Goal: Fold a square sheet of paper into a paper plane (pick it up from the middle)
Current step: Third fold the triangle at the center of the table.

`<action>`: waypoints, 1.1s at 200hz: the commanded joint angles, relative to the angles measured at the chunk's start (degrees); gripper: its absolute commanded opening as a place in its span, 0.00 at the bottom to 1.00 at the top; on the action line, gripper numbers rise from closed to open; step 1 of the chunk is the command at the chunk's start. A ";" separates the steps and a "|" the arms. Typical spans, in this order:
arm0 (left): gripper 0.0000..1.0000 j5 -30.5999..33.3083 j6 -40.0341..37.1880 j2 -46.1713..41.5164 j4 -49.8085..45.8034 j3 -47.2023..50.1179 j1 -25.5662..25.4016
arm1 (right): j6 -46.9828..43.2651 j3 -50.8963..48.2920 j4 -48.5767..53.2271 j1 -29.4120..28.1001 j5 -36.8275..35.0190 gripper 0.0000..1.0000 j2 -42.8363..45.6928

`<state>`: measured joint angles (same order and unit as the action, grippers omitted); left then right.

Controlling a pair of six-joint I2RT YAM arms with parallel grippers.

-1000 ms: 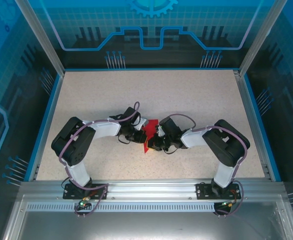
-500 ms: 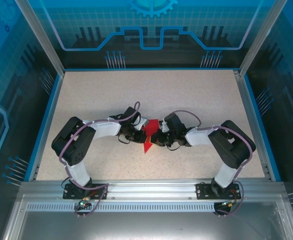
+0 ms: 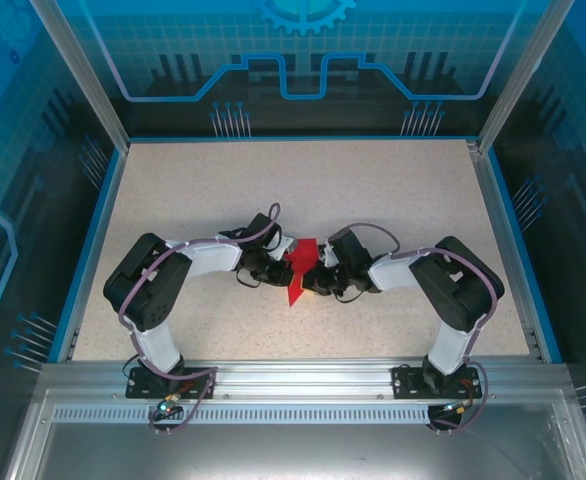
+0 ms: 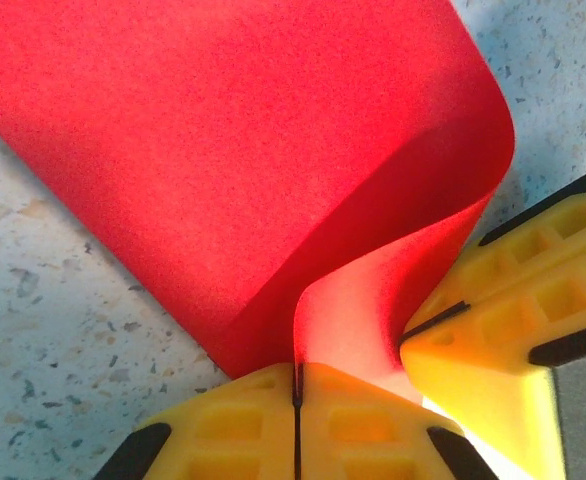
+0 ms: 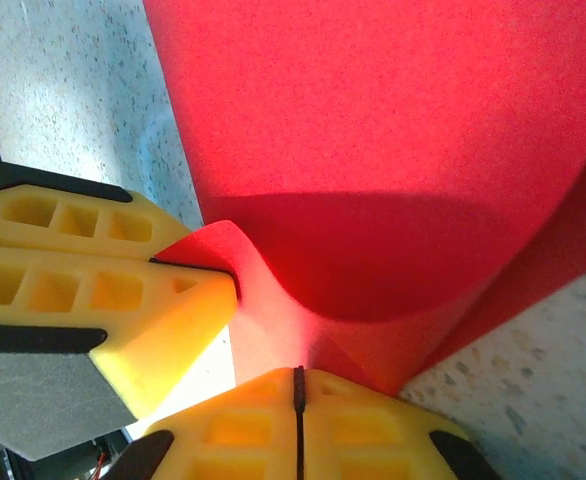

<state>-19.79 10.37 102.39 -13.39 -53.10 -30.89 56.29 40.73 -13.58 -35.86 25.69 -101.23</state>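
At the middle of the table [image 3: 403, 200], the left gripper [image 4: 296, 375] and right gripper [image 5: 297, 378], the 2 almost tip to tip, are each clamped tight on the curled red sheet of paper [image 3: 295, 283], which bows out ahead of them.

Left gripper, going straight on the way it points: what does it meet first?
The square sheet of paper: the left gripper is shut on its edge, and the sheet curls directly ahead. The right gripper, also pinching it, sits off to one side, likely missed, though depth is unclear.
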 commanded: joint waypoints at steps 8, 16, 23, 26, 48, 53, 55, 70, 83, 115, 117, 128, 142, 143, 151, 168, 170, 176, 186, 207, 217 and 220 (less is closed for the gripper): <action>0.07 2.48 -1.01 3.84 -2.35 0.59 -0.21 | -2.09 1.22 2.87 2.38 -0.75 0.08 4.35; 0.07 2.45 -1.03 3.80 -2.34 0.58 -0.19 | -2.24 1.43 2.83 2.86 -0.53 0.07 4.08; 0.07 2.48 -0.98 3.81 -2.33 0.62 -0.16 | -2.24 1.46 2.31 3.21 -0.23 0.07 3.56; 0.07 2.48 -1.03 3.79 -2.34 0.59 -0.17 | -2.22 1.48 2.14 3.34 -0.09 0.07 3.24; 0.07 2.47 -0.94 3.78 -2.34 0.64 -0.20 | -1.89 1.77 0.51 3.69 0.80 0.07 0.71; 0.07 2.48 -0.96 3.78 -2.34 0.61 -0.17 | -1.79 1.75 0.43 3.69 0.63 0.07 0.18; 0.07 2.50 -0.96 3.85 -2.35 0.63 -0.16 | -1.71 1.77 0.47 3.69 0.44 0.06 0.03; 0.07 2.50 -1.02 3.72 -2.35 0.72 -0.21 | -2.07 1.45 1.22 3.73 -1.14 0.07 -0.88; 0.07 2.52 -0.93 3.76 -2.41 0.72 -0.20 | -2.33 1.20 1.96 3.93 -2.36 0.07 -1.69; 0.07 2.65 -0.97 3.84 -2.43 0.72 -0.21 | -2.42 1.05 1.62 4.24 -1.58 0.07 -1.52; 0.07 2.63 -0.90 3.80 -2.43 0.72 -0.19 | -2.42 1.16 1.69 4.27 -1.38 0.07 -1.30; 0.07 2.65 -1.03 3.78 -2.45 0.72 -0.14 | -2.46 1.40 1.67 4.62 -0.35 0.07 0.16; 0.07 2.65 -1.01 3.70 -2.45 0.67 -0.17 | -2.33 1.24 1.46 5.53 0.29 0.07 2.37; 0.07 2.65 -1.01 3.70 -2.44 0.65 -0.19 | -2.33 1.26 1.46 5.62 0.35 0.07 2.45; 0.07 2.63 -1.03 3.76 -2.43 0.72 -0.21 | -2.41 1.40 1.37 6.35 0.86 0.08 3.25; 0.07 2.65 -0.98 3.79 -2.41 0.63 -0.15 | -3.49 1.93 2.12 7.27 1.27 0.08 3.44; 0.07 2.63 -0.97 3.81 -2.43 0.63 -0.18 | -3.67 2.02 2.10 7.35 1.26 0.09 3.35; 0.07 2.64 -1.03 3.78 -2.39 0.63 -0.19 | -4.07 2.32 2.23 7.56 1.54 0.09 2.80; 0.07 2.63 -1.00 3.81 -2.42 0.63 -0.21 | -3.92 2.55 1.76 7.83 2.32 0.08 1.56; 0.07 2.73 -1.05 3.70 -2.42 0.72 -0.17 | -3.19 2.35 -0.27 7.82 3.25 0.08 -0.82; 0.07 2.73 -1.01 3.70 -2.43 0.72 -0.22 | -2.88 2.21 -0.89 7.82 3.05 0.08 -1.76; 0.07 2.63 -0.98 3.70 -2.43 0.72 -0.22 | -2.86 2.23 -0.98 7.86 2.97 0.08 -2.01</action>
<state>-19.86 10.37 102.50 -13.39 -53.21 -30.89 53.91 42.48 -13.50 -28.45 27.11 -100.53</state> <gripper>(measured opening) 0.075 0.083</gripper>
